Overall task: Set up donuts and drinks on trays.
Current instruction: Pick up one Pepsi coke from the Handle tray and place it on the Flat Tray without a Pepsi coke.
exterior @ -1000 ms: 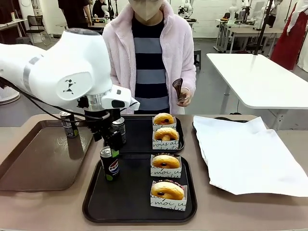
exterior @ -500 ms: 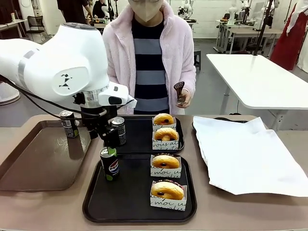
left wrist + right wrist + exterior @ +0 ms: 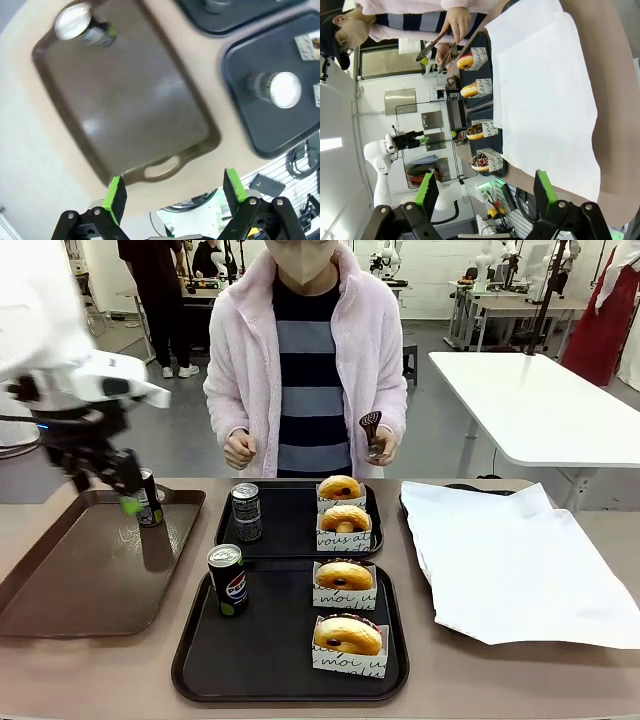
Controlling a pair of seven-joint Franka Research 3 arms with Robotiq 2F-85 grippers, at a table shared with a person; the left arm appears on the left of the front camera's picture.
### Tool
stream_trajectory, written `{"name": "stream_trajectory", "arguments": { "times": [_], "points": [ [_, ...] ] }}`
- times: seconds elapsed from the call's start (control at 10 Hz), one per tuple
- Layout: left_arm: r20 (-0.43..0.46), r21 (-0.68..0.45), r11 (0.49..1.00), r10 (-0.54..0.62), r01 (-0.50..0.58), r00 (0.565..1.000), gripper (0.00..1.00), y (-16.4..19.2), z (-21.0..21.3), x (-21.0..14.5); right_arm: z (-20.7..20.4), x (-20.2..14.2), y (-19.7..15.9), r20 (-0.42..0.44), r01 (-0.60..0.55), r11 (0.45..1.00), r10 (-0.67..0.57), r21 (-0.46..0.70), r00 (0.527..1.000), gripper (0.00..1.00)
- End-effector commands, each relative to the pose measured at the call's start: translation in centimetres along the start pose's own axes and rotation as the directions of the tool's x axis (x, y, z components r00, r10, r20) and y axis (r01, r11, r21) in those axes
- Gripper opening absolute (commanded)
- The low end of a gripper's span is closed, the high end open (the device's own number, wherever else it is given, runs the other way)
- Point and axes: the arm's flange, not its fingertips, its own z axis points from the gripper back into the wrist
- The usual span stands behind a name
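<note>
The main risk from here is a knock: the left gripper (image 3: pixel 128 490) hangs high off the near end of the brown tray (image 3: pixel 60 580), well away from the last can (image 3: pixel 149 498) standing at the far right corner, and a low or off-centre approach could tip that slim can over before the fingers bracket it. In the left wrist view the left gripper (image 3: pixel 172 190) has its fingers spread apart with nothing between them; the can (image 3: pixel 80 27) appears far up the picture at the tray's corner, well ahead of the pads, not between them. The two black trays (image 3: pixel 270 660) lie mid-surface, near and far. The near one carries a logo can (image 3: pixel 228 580) at its far left and two donuts (image 3: pixel 346 578) along its right side; the far one holds a dark can (image 3: pixel 246 512) and two more donuts. The right gripper (image 3: pixel 485 192) hovers empty, fingers wide, beside the white paper (image 3: pixel 545 100). The person's hand (image 3: pixel 378 440) holds tongs.
</note>
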Motion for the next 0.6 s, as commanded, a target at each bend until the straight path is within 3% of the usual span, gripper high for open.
{"name": "stream_trajectory", "arguments": {
  "times": [0.0,0.1,0.3,0.4,0.5],
  "points": [
    [0.009,0.038,0.991,0.130,-0.130,0.991,1.00,4.2,0.0,-2.0,-0.1,0.0,-0.1,0.006,-0.011,1.000,0.011,0.018,1.000,1.00],
    [0.015,0.116,0.967,0.224,-0.225,0.974,1.00,6.9,0.3,-2.1,-0.1,0.0,-0.1,0.006,-0.011,1.000,0.011,0.018,1.000,1.00],
    [0.011,0.059,0.944,0.323,-0.324,0.946,1.00,10.4,-0.2,-3.4,-0.1,0.0,-0.1,0.006,-0.011,1.000,0.011,0.018,1.000,1.00],
    [-0.001,0.044,0.943,0.331,-0.331,0.944,1.00,10.9,-0.3,-3.0,-0.1,0.0,-0.1,0.006,-0.011,1.000,0.011,0.018,1.000,1.00],
    [-0.015,0.117,0.935,0.338,-0.334,0.941,1.00,9.3,-0.9,-2.7,-0.1,0.0,-0.1,0.006,-0.011,1.000,0.011,0.018,1.000,1.00]
  ]
}}
